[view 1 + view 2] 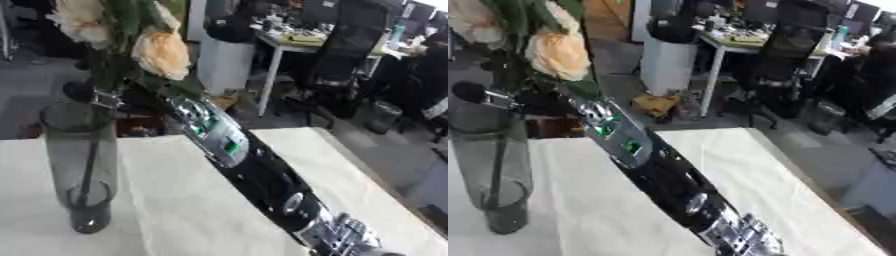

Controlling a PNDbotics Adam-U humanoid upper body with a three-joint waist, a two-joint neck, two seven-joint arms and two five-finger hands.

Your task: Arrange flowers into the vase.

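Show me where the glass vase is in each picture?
Left eye view: the vase stands at the lower left, on the white table.
Right eye view: the vase sits against the left edge.
Shared landmark: the peach flower just above it.

Right arm crosses the table toward the vase

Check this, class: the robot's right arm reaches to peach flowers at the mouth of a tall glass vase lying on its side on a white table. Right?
One error: the vase stands upright, not on its side, as the left eye view shows. The right arm, peach flowers and white table are as stated.
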